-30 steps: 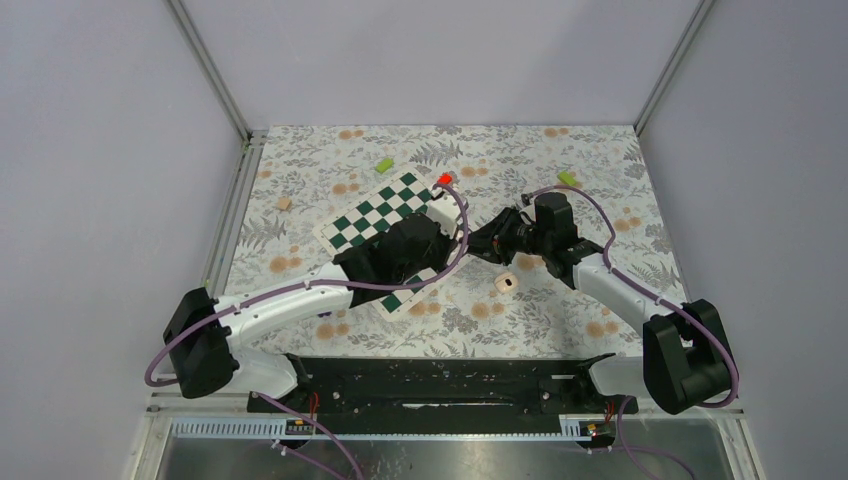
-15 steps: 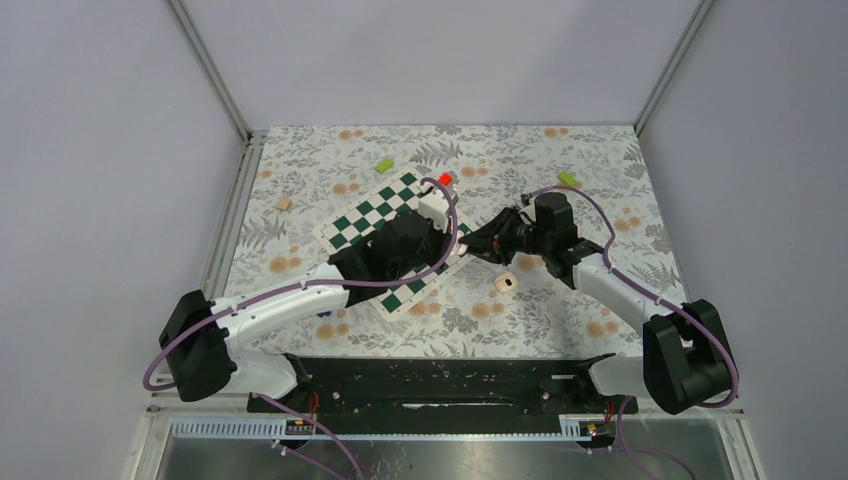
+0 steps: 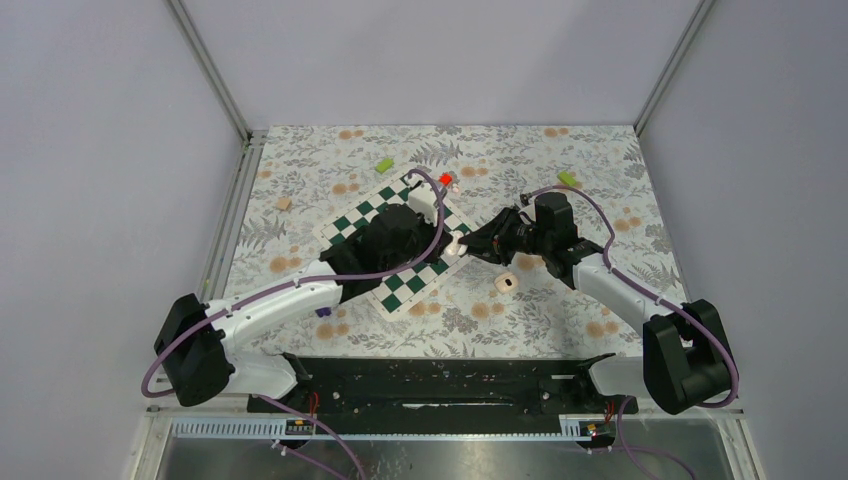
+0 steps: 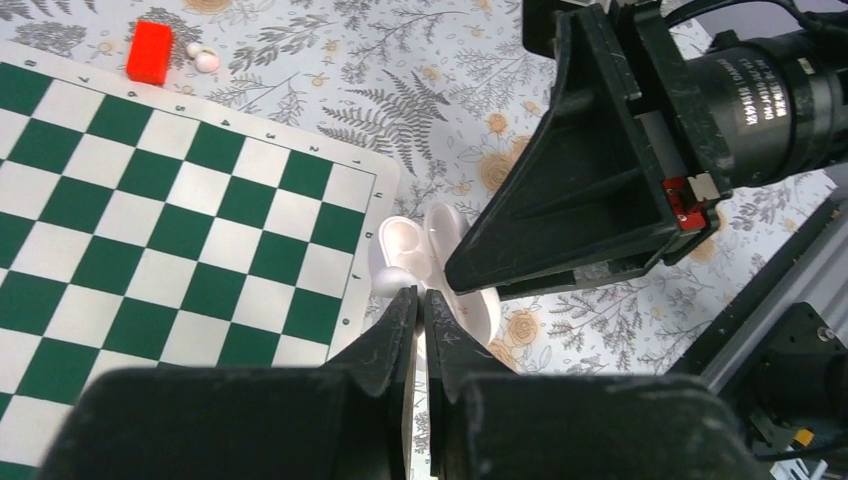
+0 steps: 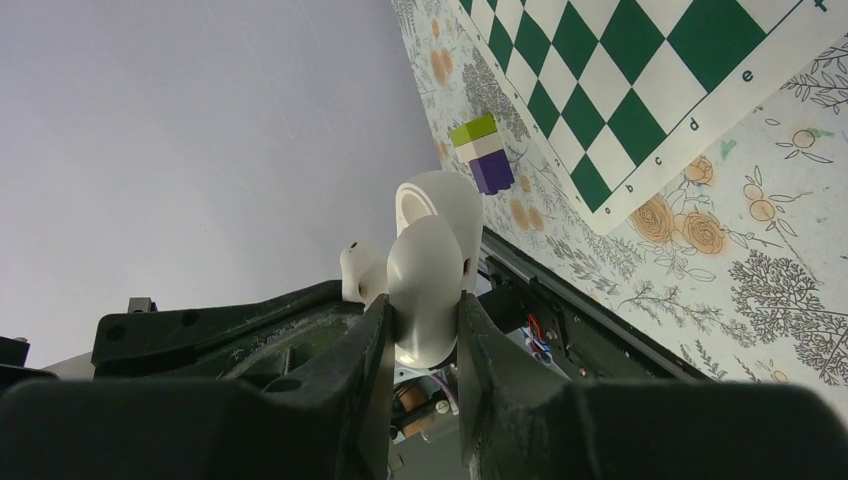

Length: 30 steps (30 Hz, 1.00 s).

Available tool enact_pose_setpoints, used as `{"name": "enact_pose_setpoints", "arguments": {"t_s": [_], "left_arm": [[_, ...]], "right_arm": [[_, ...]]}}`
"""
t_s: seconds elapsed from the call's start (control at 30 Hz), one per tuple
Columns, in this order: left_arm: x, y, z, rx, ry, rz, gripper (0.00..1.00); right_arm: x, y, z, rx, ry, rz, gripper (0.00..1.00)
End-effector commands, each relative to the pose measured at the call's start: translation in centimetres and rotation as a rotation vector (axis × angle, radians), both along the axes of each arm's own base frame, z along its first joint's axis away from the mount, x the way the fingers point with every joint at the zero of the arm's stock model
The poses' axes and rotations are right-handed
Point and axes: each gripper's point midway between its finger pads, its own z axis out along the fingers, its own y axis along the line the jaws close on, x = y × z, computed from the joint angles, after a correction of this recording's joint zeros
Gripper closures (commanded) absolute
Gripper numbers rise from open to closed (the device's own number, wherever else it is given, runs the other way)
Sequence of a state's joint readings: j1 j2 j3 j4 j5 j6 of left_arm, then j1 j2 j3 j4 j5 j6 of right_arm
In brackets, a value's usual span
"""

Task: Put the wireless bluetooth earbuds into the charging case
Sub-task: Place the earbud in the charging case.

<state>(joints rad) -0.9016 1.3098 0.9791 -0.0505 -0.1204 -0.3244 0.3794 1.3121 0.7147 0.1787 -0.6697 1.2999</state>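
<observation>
My right gripper (image 5: 425,318) has its jaws clamped on the pale rounded plastic charging case (image 5: 428,270). The lid is hinged open, and the case is held up off the floral-covered bench (image 3: 600,180) at the 3 o'clock edge of the green-and-white chessboard (image 4: 150,220). My left gripper (image 4: 420,300) has its jaws together, and I judge they pinch the stem of the small smooth white plastic earbud (image 4: 392,282). Its bulb sits at the case's 8 o'clock rim in the left wrist view — whether it is over its well I cannot tell.

My worry is pushing with the earbud tilted. It could jam on the rim, and then the smooth shell pivots in the right jaws, or the earbud squirts from the pinch and drops. The two sets of fingers are also very near — a sideways correction could knock them together or nudge the lid shut.
</observation>
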Motion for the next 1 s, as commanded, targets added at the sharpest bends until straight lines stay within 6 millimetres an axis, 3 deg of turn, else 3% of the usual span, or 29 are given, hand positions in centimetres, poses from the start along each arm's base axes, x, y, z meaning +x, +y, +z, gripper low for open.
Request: {"name": "enact_pose_setpoints", "arguments": {"t_s": [0.0,0.5,0.97], "left_arm": [[-0.43,-1.14,3.17,-0.114,-0.033,-0.047,1.00],[-0.12,-0.67,3.74,-0.128,-0.001,0.008,1.00],[-0.65,-1.64,3.63,-0.170,0.090,0.006,1.00]], "right_arm": [[0.11,0.42,1.55,0.036,-0.053,0.021,1.00],[0.09,0.36,1.28,0.031,-0.050,0.018,1.00],[0.11,0.37,1.39,0.032,-0.052,0.019,1.00]]}}
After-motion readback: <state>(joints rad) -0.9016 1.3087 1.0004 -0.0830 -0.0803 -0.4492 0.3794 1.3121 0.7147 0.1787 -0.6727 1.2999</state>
